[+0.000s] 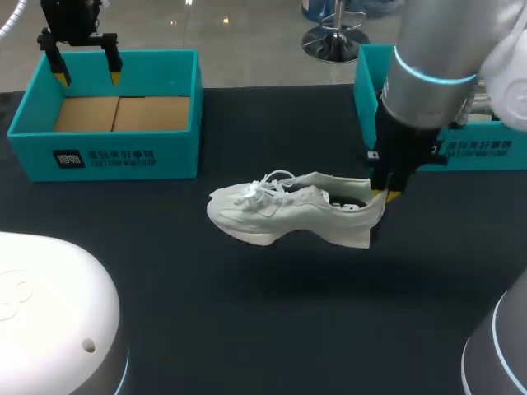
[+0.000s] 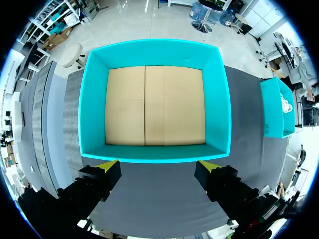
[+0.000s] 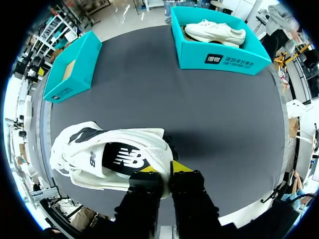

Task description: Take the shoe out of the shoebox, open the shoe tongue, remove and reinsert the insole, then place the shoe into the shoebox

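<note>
Right gripper clamped on shoe heel, holding it above table, probably for tongue access; left gripper released, shoebox beneath it.

The shoe is showing off-white all over, laces included, its inside showing black under a white logo. Beneath the shoe, the tabletop is lying plain dark charcoal. Left of the shoe, the shoebox is showing teal walls, black print and a tan cardboard floor. Right of the shoe, a second box is wearing the same teal around another white shoe. The left gripper and right gripper are showing black with yellow tips.
</note>
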Controlling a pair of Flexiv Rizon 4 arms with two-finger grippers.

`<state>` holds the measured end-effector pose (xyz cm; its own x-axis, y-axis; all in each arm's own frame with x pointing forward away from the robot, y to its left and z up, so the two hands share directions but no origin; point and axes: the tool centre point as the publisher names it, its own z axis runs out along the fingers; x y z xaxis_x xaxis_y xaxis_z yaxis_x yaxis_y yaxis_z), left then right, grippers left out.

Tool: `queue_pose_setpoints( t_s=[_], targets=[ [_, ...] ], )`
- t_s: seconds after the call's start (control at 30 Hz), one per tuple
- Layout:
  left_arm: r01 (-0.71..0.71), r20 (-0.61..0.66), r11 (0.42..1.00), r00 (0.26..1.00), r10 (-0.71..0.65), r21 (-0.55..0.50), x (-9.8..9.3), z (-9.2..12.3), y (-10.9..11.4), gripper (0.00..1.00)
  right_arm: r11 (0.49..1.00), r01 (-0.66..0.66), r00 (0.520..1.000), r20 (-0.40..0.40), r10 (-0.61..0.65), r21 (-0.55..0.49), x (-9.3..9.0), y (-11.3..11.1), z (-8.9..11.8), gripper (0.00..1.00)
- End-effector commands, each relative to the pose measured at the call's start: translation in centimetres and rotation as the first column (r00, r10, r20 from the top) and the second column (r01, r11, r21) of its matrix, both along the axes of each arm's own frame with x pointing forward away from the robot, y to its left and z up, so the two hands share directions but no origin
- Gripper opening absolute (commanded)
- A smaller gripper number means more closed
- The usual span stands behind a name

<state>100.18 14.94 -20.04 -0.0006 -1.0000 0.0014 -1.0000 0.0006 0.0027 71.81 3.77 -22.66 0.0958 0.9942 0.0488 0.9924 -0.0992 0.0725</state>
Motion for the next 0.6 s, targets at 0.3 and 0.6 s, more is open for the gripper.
queue_pose_setpoints(
  t_s=[0.3,0.6],
  targets=[
    [0.000,0.000,1.000,1.000,0.000,0.001,0.0,0.0,0.0,1.00,0.997,-0.042,0.998,0.035,0.044,-0.060,1.0,0.1,-7.5,0.00],
    [0.000,0.000,1.000,1.000,0.000,0.001,0.0,0.0,0.0,1.00,0.990,-0.112,0.993,0.022,0.114,-0.083,2.8,-0.4,-9.9,0.00]
  ],
)
